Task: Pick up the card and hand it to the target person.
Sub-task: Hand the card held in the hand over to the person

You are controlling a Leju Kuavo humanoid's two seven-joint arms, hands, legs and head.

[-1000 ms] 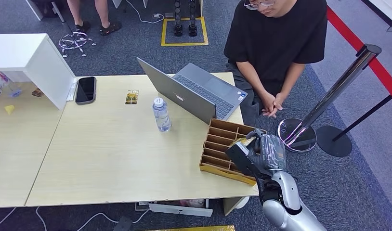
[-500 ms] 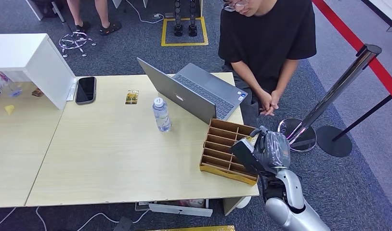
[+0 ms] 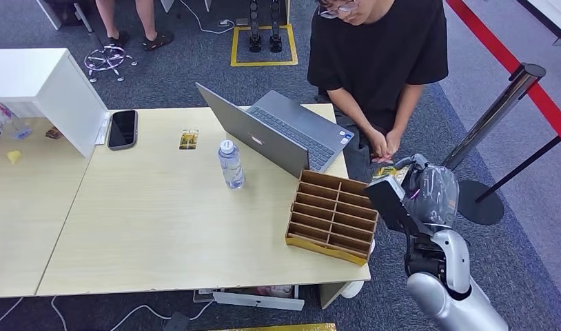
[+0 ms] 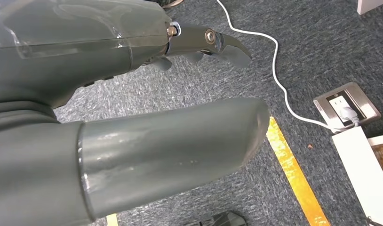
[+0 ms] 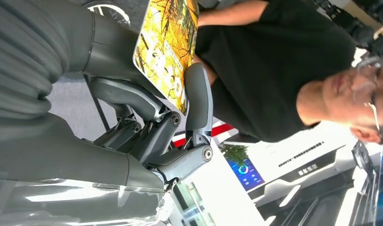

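Note:
My right hand (image 3: 419, 196) is raised off the table's right edge and pinches a yellow printed card (image 5: 168, 47) between thumb and fingers. In the head view a sliver of the card (image 3: 399, 172) shows at the top of the hand. A person in a black T-shirt (image 3: 378, 55) stands just beyond it, hands clasped (image 3: 381, 146) a short way above the card. The right wrist view shows the card held up in front of that person (image 5: 283, 52). My left hand (image 4: 86, 47) hangs over grey carpet with nothing in it, its fingers apart.
A wooden divided box (image 3: 333, 217) sits at the table's right front corner, left of my hand. An open laptop (image 3: 284, 134), a water bottle (image 3: 231, 165), a phone (image 3: 123, 128) and a second small card (image 3: 189, 139) lie on the table. A stanchion post (image 3: 498, 110) stands to the right.
My right hand has lifted the card out of the box area and carried it up and to the right, towards the person, who has stepped slightly left.

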